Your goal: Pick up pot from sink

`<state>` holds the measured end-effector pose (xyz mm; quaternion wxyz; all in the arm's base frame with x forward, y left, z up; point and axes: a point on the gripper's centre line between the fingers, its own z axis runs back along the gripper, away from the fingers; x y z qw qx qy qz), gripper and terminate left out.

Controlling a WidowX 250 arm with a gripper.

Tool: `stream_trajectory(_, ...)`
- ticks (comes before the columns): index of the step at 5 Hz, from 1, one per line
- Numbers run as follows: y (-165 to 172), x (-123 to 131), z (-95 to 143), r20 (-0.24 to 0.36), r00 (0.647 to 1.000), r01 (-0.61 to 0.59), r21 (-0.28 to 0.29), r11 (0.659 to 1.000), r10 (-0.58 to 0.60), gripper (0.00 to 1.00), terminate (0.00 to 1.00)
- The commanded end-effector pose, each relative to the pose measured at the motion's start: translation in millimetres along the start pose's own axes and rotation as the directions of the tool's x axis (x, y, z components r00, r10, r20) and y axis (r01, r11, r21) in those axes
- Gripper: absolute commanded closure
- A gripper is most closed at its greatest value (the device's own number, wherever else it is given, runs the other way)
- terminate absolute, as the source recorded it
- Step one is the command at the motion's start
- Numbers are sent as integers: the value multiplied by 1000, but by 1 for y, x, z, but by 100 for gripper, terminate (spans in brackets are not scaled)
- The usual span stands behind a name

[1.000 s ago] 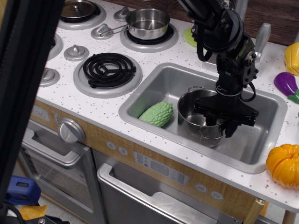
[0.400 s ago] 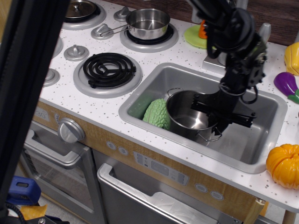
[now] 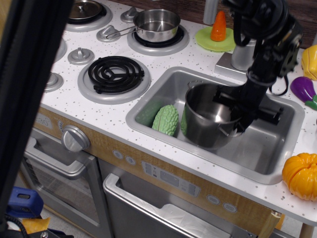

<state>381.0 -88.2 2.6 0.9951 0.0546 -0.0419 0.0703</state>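
— Moved since 0.4 s ago? Sits higher now, that pot (image 3: 208, 116), and further right, tilted, rim up near the edge of the sink (image 3: 148, 106).

— And 1.0 s ago? Lower, down in the basin, clear of the green gourd (image 3: 165, 119).

— Gripper (image 3: 243, 110)? Black, reaching down from upper right, clamped on the pot's right-hand rim; 1 finger probably inside the wall, though hard to tell against the dark metal.

— Touching the bottom of the sink? Apparently not; looks lifted clear.

— Gourd? Lies on the sink floor, just beside the pot's left wall, mirrored in the steel.

— Elsewhere? Saucepan (image 3: 157, 25) on the back burner, orange pumpkin (image 3: 301, 176) at the counter's right edge, carrot (image 3: 219, 26) upright on a green plate (image 3: 206, 38).
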Motion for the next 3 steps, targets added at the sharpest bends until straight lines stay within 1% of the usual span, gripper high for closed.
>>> stream_trajectory(1,1,27,67,159,987,1,-72,997,11,100,0)
stream_trajectory(2,4,28,82,163,987,20,-90,996,-5,100,0)
stream_trajectory(3,2,27,86,173,985,28,-88,996,-13,100,100)
